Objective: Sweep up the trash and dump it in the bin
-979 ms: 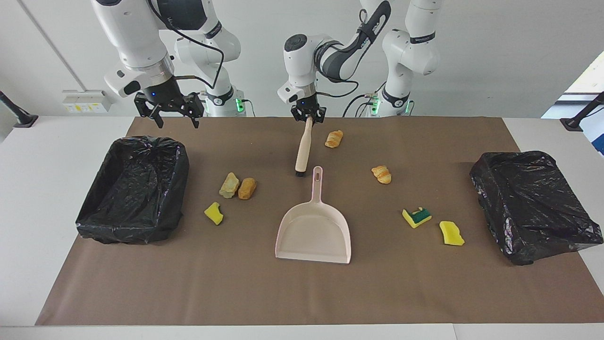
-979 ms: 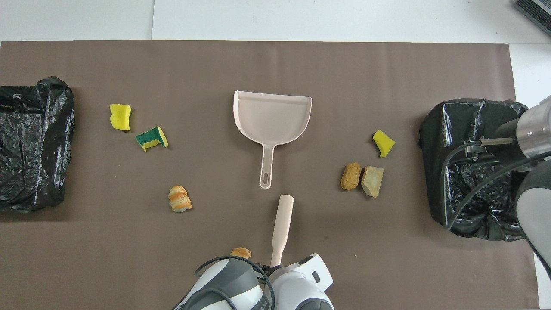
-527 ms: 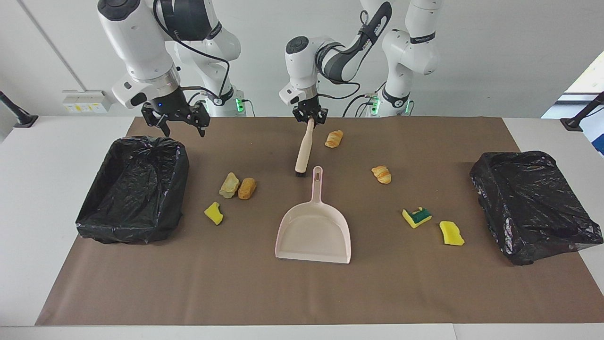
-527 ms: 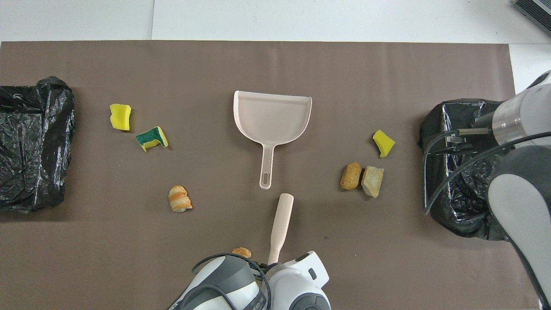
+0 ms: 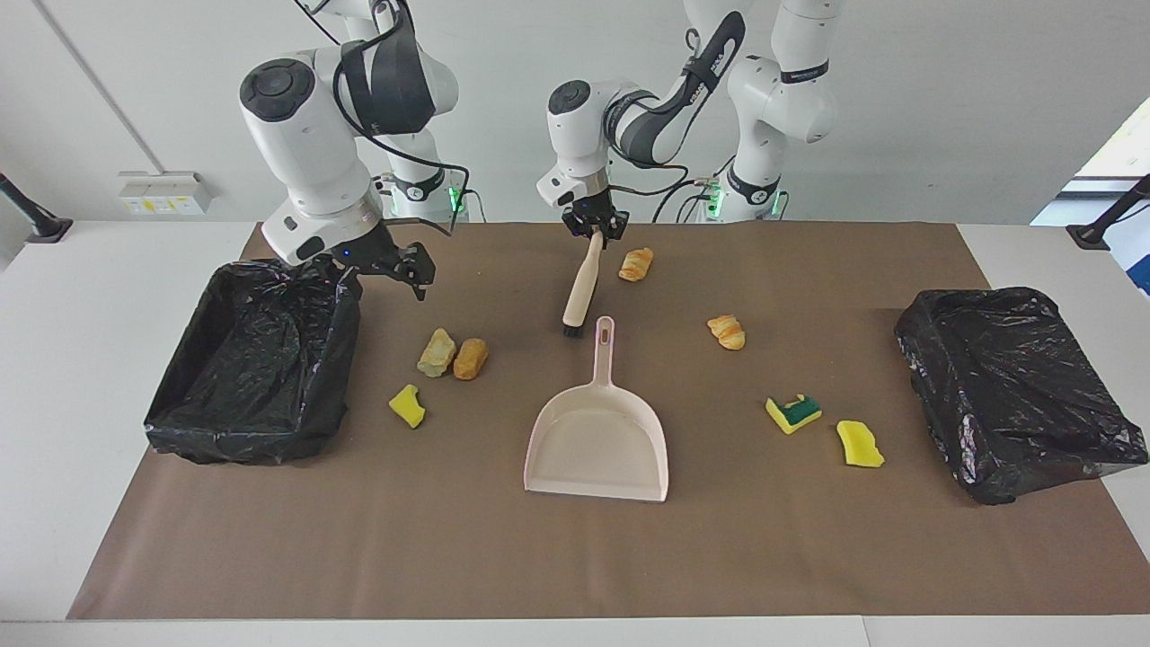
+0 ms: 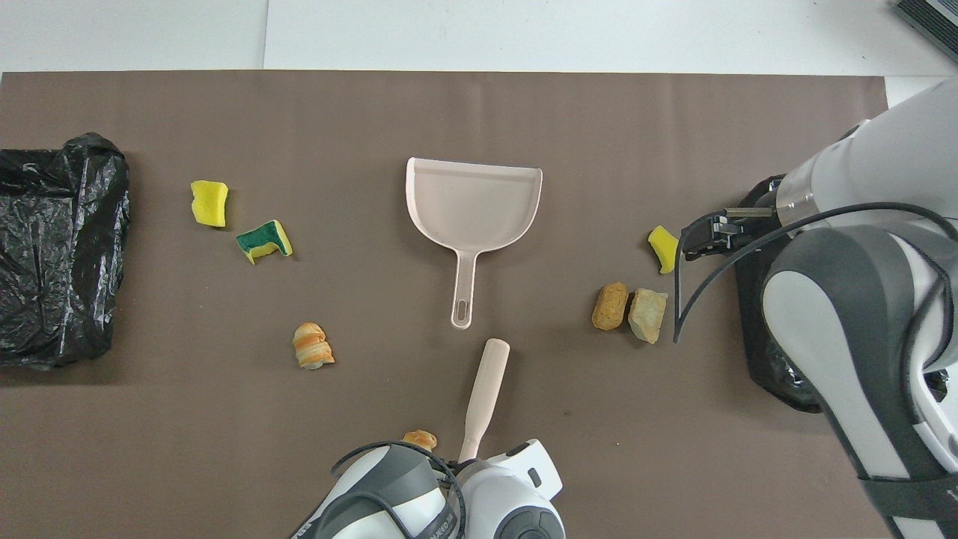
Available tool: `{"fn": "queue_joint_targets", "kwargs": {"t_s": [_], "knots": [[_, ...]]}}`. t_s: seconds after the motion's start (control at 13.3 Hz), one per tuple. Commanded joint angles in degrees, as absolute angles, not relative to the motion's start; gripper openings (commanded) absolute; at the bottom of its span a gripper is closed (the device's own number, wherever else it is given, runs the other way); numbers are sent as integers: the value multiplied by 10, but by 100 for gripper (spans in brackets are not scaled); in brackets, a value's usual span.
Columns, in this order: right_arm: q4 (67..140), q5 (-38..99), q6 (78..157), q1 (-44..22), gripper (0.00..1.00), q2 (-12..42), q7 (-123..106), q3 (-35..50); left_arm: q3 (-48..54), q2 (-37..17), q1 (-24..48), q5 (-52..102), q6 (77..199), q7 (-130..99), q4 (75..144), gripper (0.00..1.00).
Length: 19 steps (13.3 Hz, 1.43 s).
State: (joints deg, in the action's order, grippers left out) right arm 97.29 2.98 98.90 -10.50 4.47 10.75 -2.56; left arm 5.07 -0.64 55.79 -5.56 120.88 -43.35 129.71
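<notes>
Your left gripper [image 5: 592,226] is clamping the brush [image 5: 578,290] handle's tip; your right gripper [image 5: 382,270] is hanging wide open over the bin [image 5: 254,359] edge, while trash [image 5: 453,356] is lying scattered around the dustpan [image 5: 597,442].

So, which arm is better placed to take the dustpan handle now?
Probably the right: the left gripper is at the brush handle's end, while the open right gripper hangs free over the bin edge.

You see the trash [image 5: 470,358] lying loose on the brown mat: seven small scraps, yellow sponge chunks, one green-backed [image 5: 794,412], and golden-brown bread pieces, all scattered flat
</notes>
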Motion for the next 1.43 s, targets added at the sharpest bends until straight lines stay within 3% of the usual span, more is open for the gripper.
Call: {"fn": "queue_joint_targets", "kwargs": {"t_s": [0.0,0.38,0.45,0.53,0.6,0.83,0.98,1.36], "knots": [[985,40,995,-100,100,40,118,-24,56,-2,535,-65,1224,-421,1310,35],[986,39,999,-102,100,49,120,-24,55,-2,534,-65,1223,-411,1310,37],[986,39,999,-102,100,49,120,-24,55,-2,534,-65,1223,-410,1310,31],[986,39,999,-102,100,49,120,-24,55,-2,533,-65,1221,-411,1310,11],[986,39,999,-102,100,49,120,-24,55,-2,533,-65,1220,-410,1309,2],[986,39,999,-102,100,49,120,-24,55,11,513,-65,1202,-376,1301,0],[986,39,999,-103,100,50,124,-24,55,47,512,-65,1147,-351,1296,0],[983,39,1012,-144,100,67,188,-24,62,91,548,-55,1097,-260,1315,0]]}}
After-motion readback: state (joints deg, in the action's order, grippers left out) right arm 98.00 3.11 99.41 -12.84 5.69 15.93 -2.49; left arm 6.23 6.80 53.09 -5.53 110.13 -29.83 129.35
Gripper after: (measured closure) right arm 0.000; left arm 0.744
